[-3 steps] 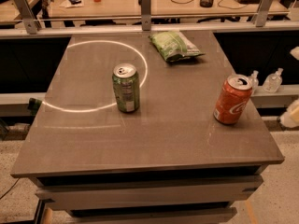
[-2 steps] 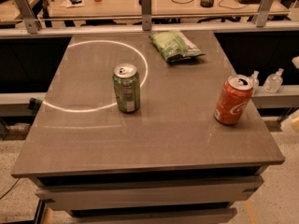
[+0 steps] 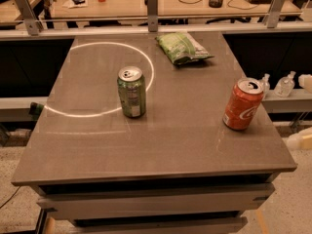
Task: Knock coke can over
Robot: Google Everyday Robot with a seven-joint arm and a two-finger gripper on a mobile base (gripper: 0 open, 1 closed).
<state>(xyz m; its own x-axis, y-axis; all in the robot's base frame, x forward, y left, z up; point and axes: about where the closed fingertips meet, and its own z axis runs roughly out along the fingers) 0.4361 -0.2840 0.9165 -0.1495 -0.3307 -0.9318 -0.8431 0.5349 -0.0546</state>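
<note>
The coke can (image 3: pixel 243 104), red-orange with white script and a silver top, stands upright near the right edge of the grey table (image 3: pixel 170 145). It leans slightly in the picture. The open gripper's fingers just show at the far right edge of the camera view.
A green can (image 3: pixel 131 91) stands upright left of centre, on a bright ring of light. A green snack bag (image 3: pixel 183 48) lies at the far side. Clear bottles (image 3: pixel 285 86) sit on a ledge right of the table. A desk with clutter runs behind.
</note>
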